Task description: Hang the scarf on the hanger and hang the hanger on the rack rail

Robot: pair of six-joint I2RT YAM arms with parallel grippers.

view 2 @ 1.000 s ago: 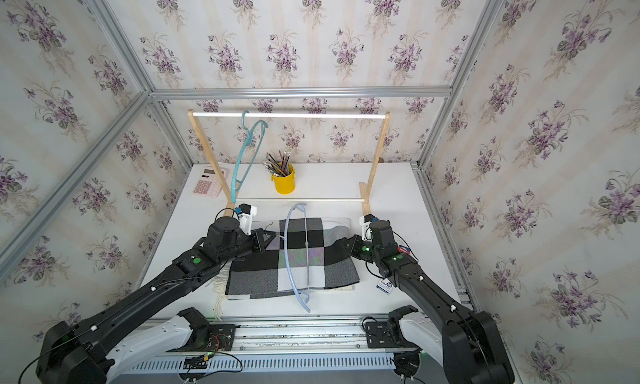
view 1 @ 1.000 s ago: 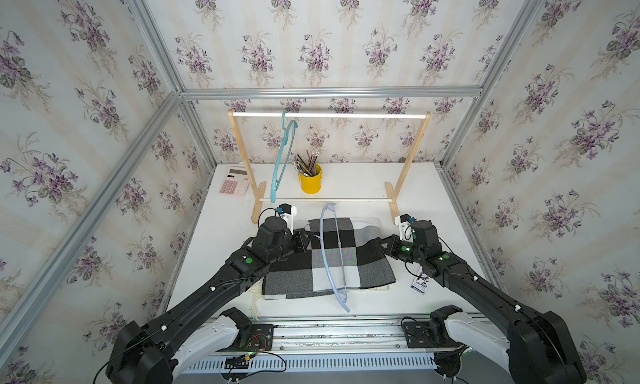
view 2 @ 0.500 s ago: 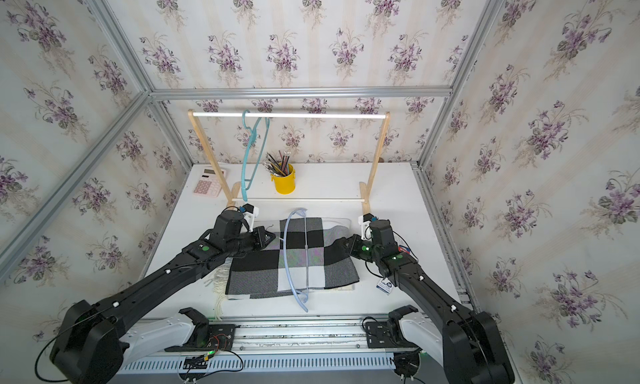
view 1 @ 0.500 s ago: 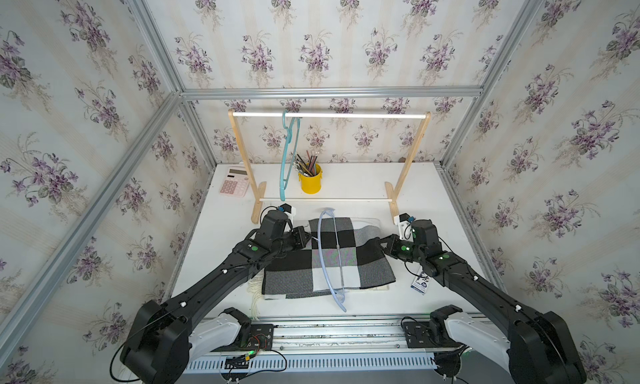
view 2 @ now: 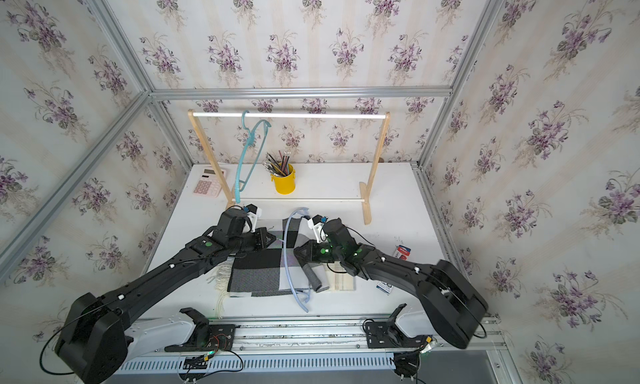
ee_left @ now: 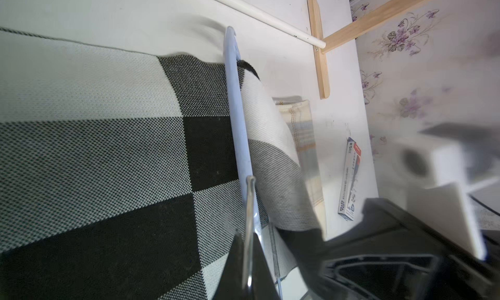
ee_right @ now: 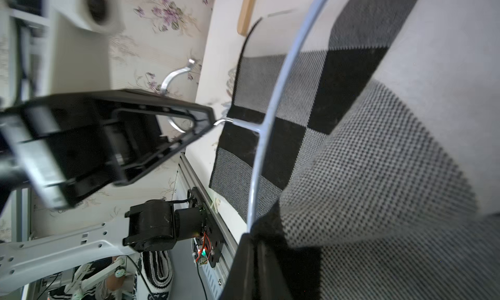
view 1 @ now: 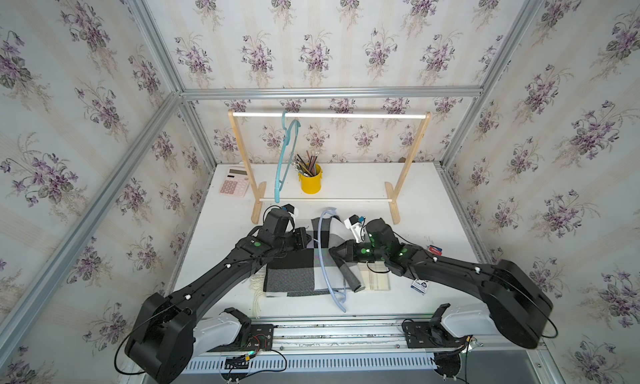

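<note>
At far left of the white tabletop [view 1: 433, 205] a pink calculator [view 1: 234, 186] lies flat by the rear wall, just outside the left post of a wooden garment rack with a white top rail [view 1: 329, 115]. A teal plastic hanger [view 1: 285, 157] hangs from that rail near its left end, and a yellow cup of pencils [view 1: 310, 183] stands under the rail just to its right. In front of the rack, the left tool [view 1: 311, 241] is pressed together on the metal hook stem of a pale blue hanger [view 1: 321, 257]; the left wrist view shows the stem pinched between the dark fingers [ee_left: 238, 260]. This hanger is held above the black, white and grey checked scarf [view 1: 294, 271], its long arc running from near the rack's lower bar to the front edge of the tabletop. The scarf lies mostly flat between the two arms, a cream fringe showing at its left front corner. Its right-hand part is lifted and turned over towards the hanger, and a grey rolled end rests just right of the arc. The right tool [view 1: 331, 251] is closed on this raised fold, close beside the hanger's arm. A folded cream plaid cloth [view 1: 375, 280] lies partly under the scarf's right edge. Further right, a small blue and white box [view 1: 419, 286] and a small red item [view 1: 434, 250] lie beside the right arm.
</note>
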